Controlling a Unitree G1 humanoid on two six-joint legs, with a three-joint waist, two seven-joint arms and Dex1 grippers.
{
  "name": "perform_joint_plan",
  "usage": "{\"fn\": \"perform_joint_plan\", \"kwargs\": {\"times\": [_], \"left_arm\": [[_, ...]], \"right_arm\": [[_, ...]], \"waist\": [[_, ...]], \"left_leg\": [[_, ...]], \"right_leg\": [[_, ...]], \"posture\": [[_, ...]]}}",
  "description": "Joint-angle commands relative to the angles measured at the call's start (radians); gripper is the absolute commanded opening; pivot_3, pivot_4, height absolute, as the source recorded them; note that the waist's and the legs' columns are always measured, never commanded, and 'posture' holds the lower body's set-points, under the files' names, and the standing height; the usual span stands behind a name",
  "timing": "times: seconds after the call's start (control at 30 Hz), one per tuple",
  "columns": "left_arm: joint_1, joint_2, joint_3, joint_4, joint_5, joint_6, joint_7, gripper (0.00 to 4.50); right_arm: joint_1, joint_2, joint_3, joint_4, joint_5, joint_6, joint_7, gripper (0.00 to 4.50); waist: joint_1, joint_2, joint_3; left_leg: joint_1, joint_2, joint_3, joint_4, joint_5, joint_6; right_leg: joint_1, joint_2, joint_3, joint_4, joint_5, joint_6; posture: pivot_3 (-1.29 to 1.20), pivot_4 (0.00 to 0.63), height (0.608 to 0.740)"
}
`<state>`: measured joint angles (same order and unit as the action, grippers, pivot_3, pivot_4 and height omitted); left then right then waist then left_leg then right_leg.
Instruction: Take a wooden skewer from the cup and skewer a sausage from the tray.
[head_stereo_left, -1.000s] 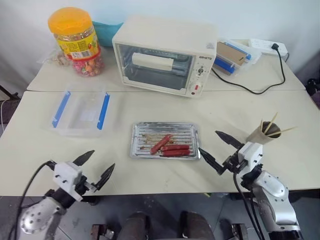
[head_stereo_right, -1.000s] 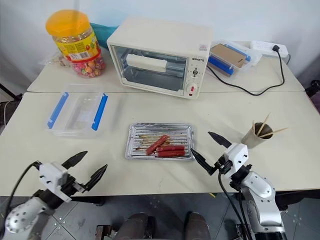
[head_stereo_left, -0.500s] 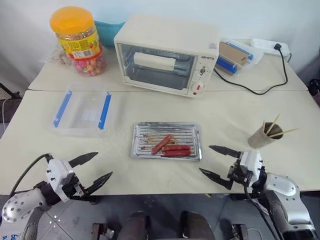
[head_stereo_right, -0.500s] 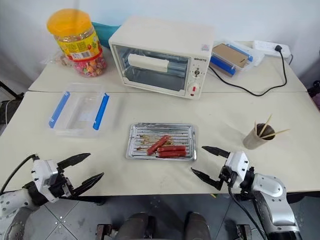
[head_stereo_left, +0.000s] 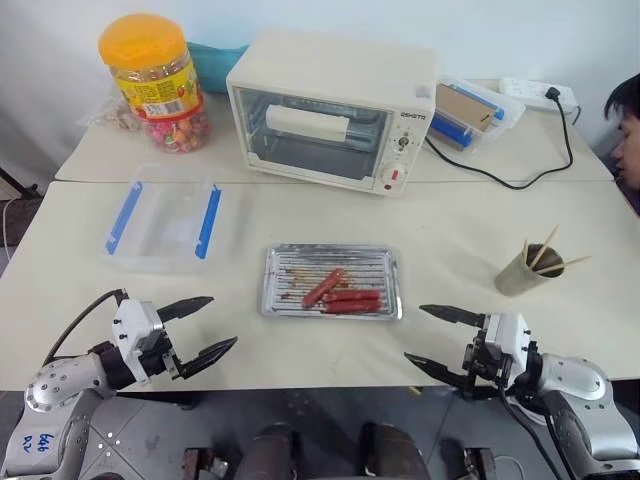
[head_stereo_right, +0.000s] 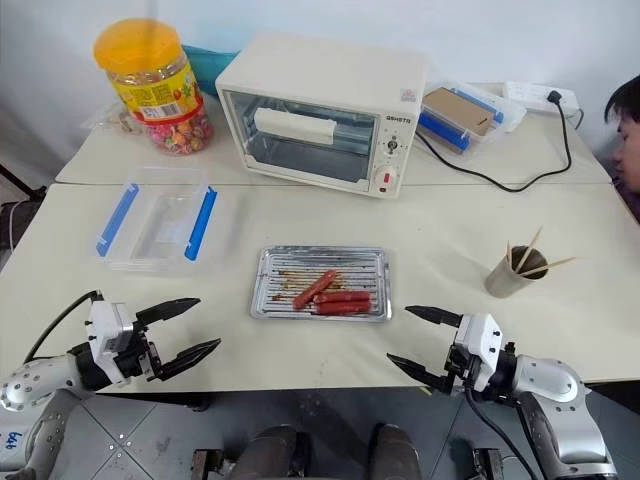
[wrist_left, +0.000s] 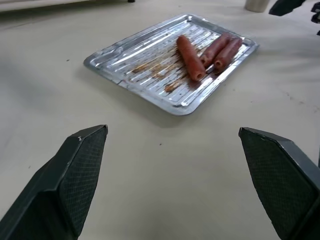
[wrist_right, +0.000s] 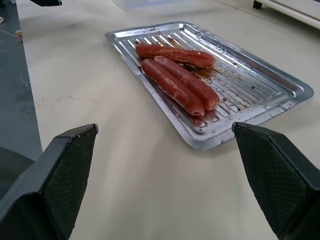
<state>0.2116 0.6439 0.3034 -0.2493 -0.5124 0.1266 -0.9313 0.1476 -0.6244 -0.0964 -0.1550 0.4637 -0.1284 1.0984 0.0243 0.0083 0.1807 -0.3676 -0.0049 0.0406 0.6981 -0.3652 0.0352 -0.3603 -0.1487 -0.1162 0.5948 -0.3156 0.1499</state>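
**Both grippers spread wide at the table's near edge, tray between them**

The flat silver metal baking tray (head_stereo_left: 332, 282) with its ribbed, grease-stained bottom lies on the cream table (head_stereo_left: 450, 230), near the front edge. Three red-brown sausages (head_stereo_left: 340, 294) rest in it — two side by side, the third angled against them.

The left gripper (head_stereo_left: 198, 326) hovers at the table's front edge, off to the tray's left, its two black fingers spread far apart with nothing between them. The right gripper (head_stereo_left: 438, 338) sits at the front edge on the tray's right side, fingers likewise parted wide and empty, pointing toward the tray.

The small grey-tan cylindrical cup (head_stereo_left: 521, 270) stands upright on the table, well to the right of the tray and beyond the right gripper — thin wooden skewers (head_stereo_left: 547, 252) stick out of its dark mouth at several angles.

Behind the tray, a cream toaster oven (head_stereo_left: 335, 108) stands on the table, with a clear plastic box with blue clips (head_stereo_left: 162, 220) to its front left.
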Motion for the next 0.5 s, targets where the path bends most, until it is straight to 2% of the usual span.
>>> {"fn": "perform_joint_plan", "kwargs": {"times": [0.03, 0.2, 0.33, 0.5], "left_arm": [[0.003, 0.016, 0.045, -0.091, -0.046, 0.054, 0.038, 4.46], [-0.008, 0.014, 0.064, -0.078, -0.018, 0.06, 0.065, 4.46], [-0.008, 0.053, 0.048, -0.087, -0.041, 0.091, 0.001, 4.46], [-0.029, 0.026, 0.037, -0.066, -0.003, 0.076, 0.041, 4.46]], "right_arm": [[0.024, -0.01, -0.041, -0.041, 0.035, 0.004, 0.005, 4.5], [-0.009, 0.006, -0.027, -0.026, 0.041, 0.003, 0.012, 4.5], [-0.006, 0.007, -0.033, -0.047, 0.056, 0.019, 0.011, 4.5], [0.033, 0.011, -0.039, -0.062, 0.051, 0.005, 0.009, 4.5]], "waist": [[0.001, 0.0, 0.0], [-0.004, 0.0, 0.0], [-0.004, 0.0, 0.0], [0.002, 0.0, 0.0]], "left_leg": [[0.0, 0.0, 0.0, 0.0, 0.0, 0.0], [0.0, 0.0, 0.0, 0.0, 0.0, 0.0], [0.0, 0.0, 0.0, 0.0, 0.0, 0.0], [0.0, -0.001, -0.001, 0.0, 0.0, 0.0]], "right_leg": [[0.0, 0.0, 0.0, 0.0, 0.0, 0.0], [0.0, 0.0, 0.0, 0.0, 0.0, 0.0], [0.0, 0.0, 0.0, 0.0, 0.0, 0.0], [0.001, 0.0, 0.0, -0.001, 0.0, 0.0]], "posture": [[0.0, 0.15, 0.74], [0.0, 0.15, 0.74], [0.0, 0.15, 0.74], [0.0, 0.15, 0.74]]}}
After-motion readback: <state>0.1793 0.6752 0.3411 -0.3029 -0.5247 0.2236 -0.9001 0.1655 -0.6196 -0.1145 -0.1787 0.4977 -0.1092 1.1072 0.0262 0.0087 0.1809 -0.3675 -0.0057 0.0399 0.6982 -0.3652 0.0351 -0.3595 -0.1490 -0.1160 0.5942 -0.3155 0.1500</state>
